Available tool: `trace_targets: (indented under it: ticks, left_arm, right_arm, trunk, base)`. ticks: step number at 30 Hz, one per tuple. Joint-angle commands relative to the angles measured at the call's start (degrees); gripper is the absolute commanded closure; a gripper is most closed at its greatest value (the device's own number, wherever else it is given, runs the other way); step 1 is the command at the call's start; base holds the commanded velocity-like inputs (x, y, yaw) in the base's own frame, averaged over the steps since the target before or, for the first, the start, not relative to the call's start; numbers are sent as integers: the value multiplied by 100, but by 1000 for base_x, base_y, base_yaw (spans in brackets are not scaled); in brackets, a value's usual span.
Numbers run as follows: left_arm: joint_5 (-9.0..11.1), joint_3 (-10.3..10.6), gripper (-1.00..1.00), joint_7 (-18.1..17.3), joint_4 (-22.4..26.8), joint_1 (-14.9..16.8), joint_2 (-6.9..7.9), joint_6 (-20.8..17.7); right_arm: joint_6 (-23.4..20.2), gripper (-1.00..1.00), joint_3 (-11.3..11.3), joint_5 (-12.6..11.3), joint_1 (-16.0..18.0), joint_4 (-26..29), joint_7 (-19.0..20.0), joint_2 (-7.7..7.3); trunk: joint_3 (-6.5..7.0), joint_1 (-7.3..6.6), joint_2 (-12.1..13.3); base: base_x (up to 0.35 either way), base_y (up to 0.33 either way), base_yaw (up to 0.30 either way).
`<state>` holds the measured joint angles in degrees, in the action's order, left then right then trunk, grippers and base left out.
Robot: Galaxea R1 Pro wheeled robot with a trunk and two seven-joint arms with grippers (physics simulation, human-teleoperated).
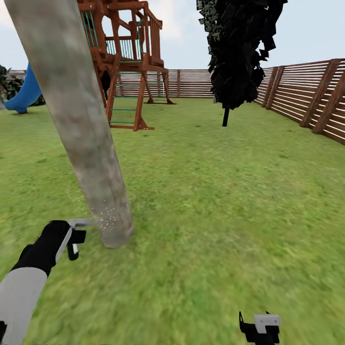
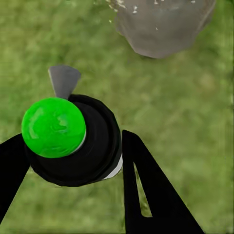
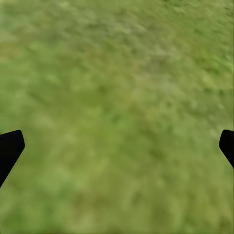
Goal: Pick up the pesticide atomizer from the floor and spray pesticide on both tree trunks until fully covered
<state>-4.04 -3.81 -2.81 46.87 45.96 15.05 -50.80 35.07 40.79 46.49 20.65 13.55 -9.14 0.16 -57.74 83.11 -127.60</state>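
Note:
One thick grey-brown tree trunk (image 1: 81, 129) leans across the left of the head view, its base (image 2: 161, 24) on the garden lawn (image 1: 215, 201). My left gripper (image 1: 73, 242) is shut on the pesticide atomizer (image 2: 92, 146), a black bottle with a green round cap (image 2: 53, 126) and a grey nozzle (image 1: 80, 223) that points at the trunk's base. A cloud of white pesticide specks (image 1: 108, 218) hangs on the lowest bark. Low on the right, my right gripper (image 1: 261, 328) stands open over bare grass, its fingertips (image 3: 9, 148) far apart.
A brown wooden play tower (image 1: 127, 62) with a blue slide (image 1: 24, 93) stands behind the trunk. A thin-stemmed dark columnar tree (image 1: 235, 52) rises at the back right. The slatted fence (image 1: 306, 96) closes the right side and the far end.

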Motion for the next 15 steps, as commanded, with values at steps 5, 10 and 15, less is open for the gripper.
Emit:
trace_targets:
  ticks: [5, 10, 15]
  left_arm:
    - [-93, 5, 100, 8, 227, 31, -470, -123]
    - [-47, 2, 100, -8, 304, 98, -15, -391]
    - [-101, 265, 100, 28, 305, 119, -578, -430]
  right_arm:
    - [0, -100, 7, 6, 0, 7, 0, -6]
    - [0, -100, 7, 9, 0, 3, 0, -7]
    - [0, -100, 8, 8, 0, 7, 0, -7]
  trunk:
    - [0, 0, 0]
    - [0, 0, 0]
    - [0, 0, 0]
  base:
    - [0, 0, 9]
    - [0, 0, 0]
    - [0, 0, 0]
